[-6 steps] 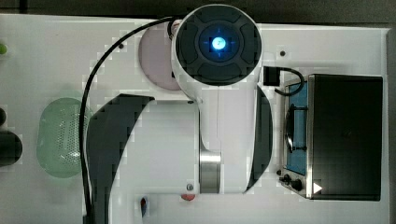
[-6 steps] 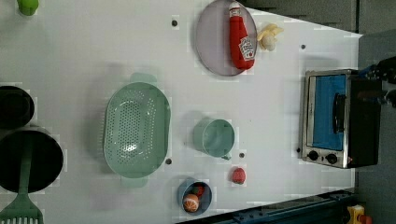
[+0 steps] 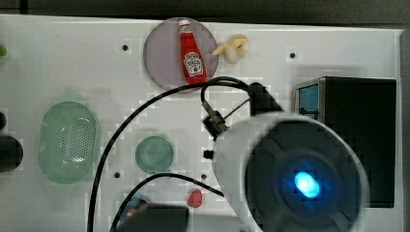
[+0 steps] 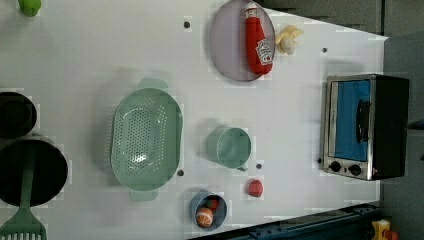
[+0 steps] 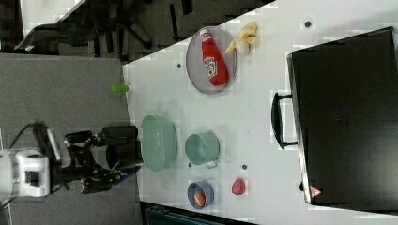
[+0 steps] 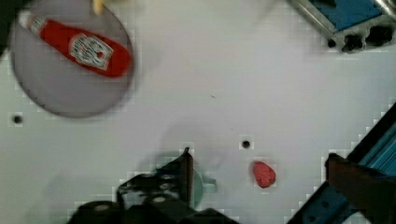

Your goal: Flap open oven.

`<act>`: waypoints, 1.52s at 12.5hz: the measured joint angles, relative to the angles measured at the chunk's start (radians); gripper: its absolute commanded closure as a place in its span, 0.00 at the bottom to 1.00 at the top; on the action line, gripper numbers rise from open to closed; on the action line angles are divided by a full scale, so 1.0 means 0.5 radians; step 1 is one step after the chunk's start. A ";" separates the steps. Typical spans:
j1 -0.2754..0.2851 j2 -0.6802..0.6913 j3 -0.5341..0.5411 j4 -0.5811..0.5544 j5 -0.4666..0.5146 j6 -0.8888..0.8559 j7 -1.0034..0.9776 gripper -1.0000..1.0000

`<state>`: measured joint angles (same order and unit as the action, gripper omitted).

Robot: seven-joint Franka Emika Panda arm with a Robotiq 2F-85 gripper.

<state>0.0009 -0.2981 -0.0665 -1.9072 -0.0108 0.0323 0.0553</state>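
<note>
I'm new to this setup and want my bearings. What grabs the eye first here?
The toaster oven stands at the left view's right edge, its blue glass door shut. A red ketchup bottle lies on a grey plate near the left view's top. A green colander sits mid-table, and the open end effector hangs high above the table.
</note>
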 measured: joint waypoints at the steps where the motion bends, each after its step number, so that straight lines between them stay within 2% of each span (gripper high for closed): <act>1: -0.017 -0.004 0.003 0.039 -0.003 0.001 0.000 0.17; 6: -0.020 0.054 -0.017 0.012 0.009 0.013 0.004 0.78; 7: -0.020 0.070 -0.034 -0.021 0.002 0.016 0.004 0.82; 12: -0.038 0.144 -0.195 -0.217 0.008 0.038 -0.090 0.83; 15: -0.035 0.169 -0.307 -0.318 -0.140 0.213 -0.366 0.83; 19: -0.052 0.195 -0.484 -0.525 -0.344 0.624 -0.849 0.83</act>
<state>-0.0250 -0.2006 -0.3083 -2.1699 -0.1830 0.3442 -0.3691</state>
